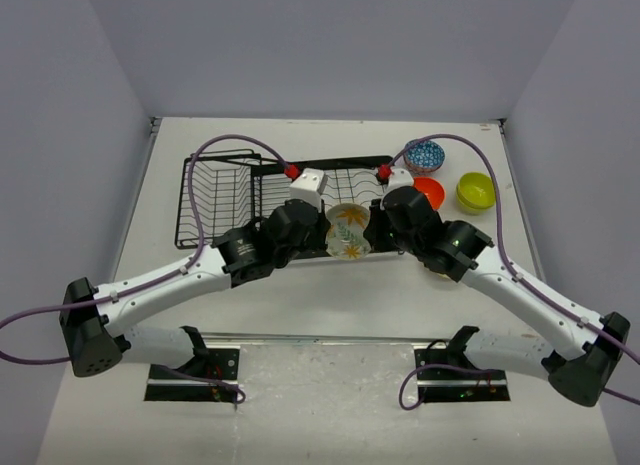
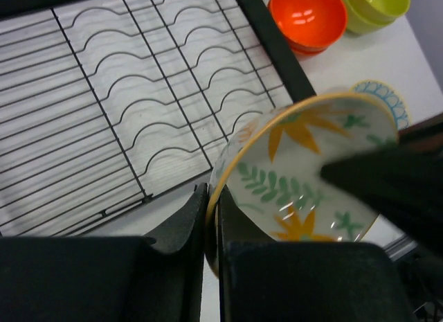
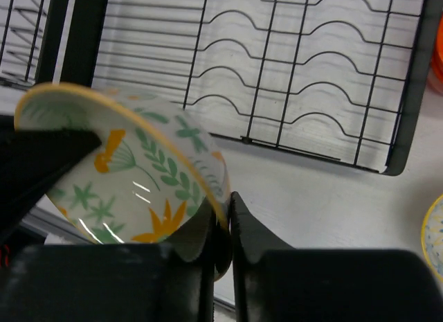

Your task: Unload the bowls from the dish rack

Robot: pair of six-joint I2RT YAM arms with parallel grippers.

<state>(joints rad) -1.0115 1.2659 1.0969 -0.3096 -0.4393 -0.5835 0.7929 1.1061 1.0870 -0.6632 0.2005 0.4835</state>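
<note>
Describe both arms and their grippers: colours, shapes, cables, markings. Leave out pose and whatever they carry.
The two arms match. The left arm and right arm have white tapered links between chunky black joint housings. Each trails a loose purple cable that ends at a red connector near the wrist. The left gripper and right gripper have plain matte black fingers tapering to narrow tips. No markings are readable.

the lime green bowl [image 2: 377,10] is cut off by the left wrist view's top edge. a yellow-rimmed bowl [image 2: 391,104] sits mostly hidden behind the floral bowl [image 2: 304,170].
</note>
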